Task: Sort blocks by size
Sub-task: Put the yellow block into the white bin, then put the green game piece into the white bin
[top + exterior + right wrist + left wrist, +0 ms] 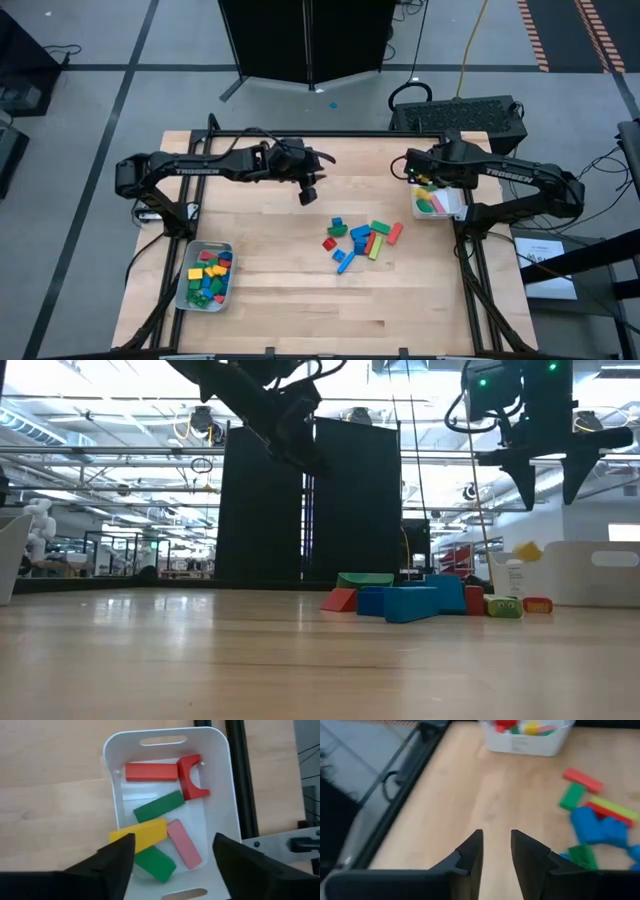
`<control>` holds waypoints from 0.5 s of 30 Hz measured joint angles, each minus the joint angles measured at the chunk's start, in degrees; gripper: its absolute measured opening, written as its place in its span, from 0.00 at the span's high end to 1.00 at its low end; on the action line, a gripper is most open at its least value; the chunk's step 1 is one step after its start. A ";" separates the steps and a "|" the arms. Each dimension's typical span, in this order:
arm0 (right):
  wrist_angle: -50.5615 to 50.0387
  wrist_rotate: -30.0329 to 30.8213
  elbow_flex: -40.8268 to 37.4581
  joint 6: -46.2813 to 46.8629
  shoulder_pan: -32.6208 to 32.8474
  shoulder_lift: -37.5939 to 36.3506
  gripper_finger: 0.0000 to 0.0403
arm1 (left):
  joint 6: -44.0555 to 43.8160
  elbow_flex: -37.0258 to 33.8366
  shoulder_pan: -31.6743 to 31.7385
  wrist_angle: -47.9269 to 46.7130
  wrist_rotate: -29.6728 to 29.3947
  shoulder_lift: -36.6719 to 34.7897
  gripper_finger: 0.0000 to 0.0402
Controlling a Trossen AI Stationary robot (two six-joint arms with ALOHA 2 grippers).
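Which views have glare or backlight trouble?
Low view: bright ceiling lights behind turn left pincer and right pincer to silhouettes; sheen on the table. High view: even light on the loose blocks, no glare. Right wrist view: white tray not washed out.

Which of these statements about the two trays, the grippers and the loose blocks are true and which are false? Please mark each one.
1. The right gripper hangs open over the white tray. True.
2. That tray holds only cubes. False: it holds long bars and a red arch block.
3. The left gripper grips a blue block. False: its fingers are apart and hold nothing.
4. A pile of loose blocks lies on the table between the two trays. True.
5. The left tray is empty. False: it holds many small blocks.
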 joint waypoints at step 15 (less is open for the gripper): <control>3.73 0.02 -0.03 -5.12 0.03 0.77 0.28 | -0.15 0.04 -16.20 3.38 -8.92 9.70 0.32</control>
